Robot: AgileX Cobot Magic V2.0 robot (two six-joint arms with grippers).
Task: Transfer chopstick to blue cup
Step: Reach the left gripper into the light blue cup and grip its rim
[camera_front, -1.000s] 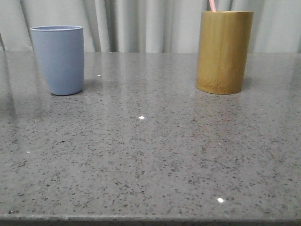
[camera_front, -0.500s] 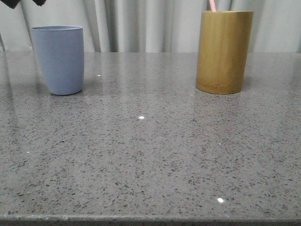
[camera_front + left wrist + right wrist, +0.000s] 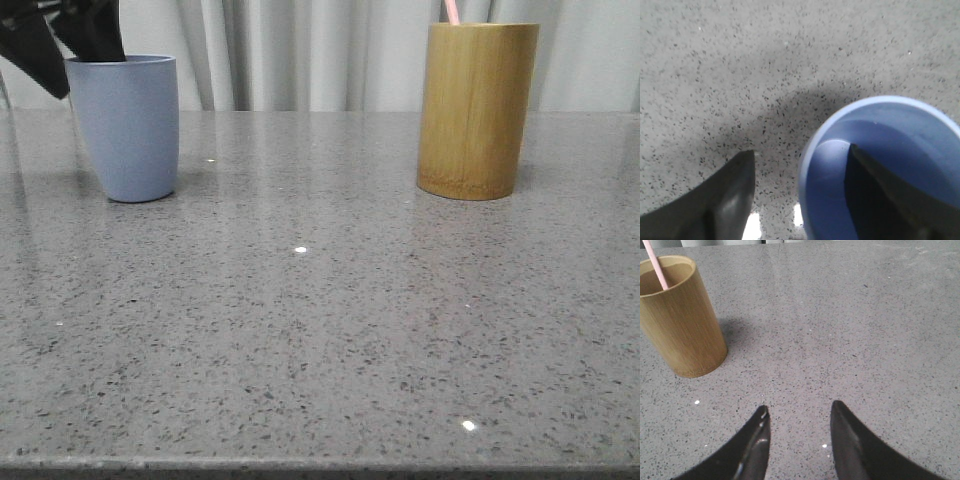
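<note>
The blue cup (image 3: 130, 130) stands upright at the far left of the table. My left gripper (image 3: 90, 72) is open at its rim. In the left wrist view the gripper (image 3: 801, 154) straddles the cup's (image 3: 890, 135) wall, with one finger inside the cup and one outside over the table. The cup looks empty. A pale pink chopstick (image 3: 451, 12) shows only its top end above the bamboo cylinder (image 3: 476, 110) at the far right. My right gripper (image 3: 799, 409) is open and empty over bare table, some way from the bamboo cylinder (image 3: 682, 325) and the chopstick (image 3: 655, 266). It is not in the front view.
The grey speckled stone table (image 3: 320, 320) runs to a front edge at the bottom of the front view. Pale curtains (image 3: 300, 50) hang behind the table's far edge. About a cup's width several times over separates the two containers.
My left gripper has come down into the front view from the top left, from nothing showing to both fingers at the blue cup's rim. The cup, cylinder and chopstick have not moved.
</note>
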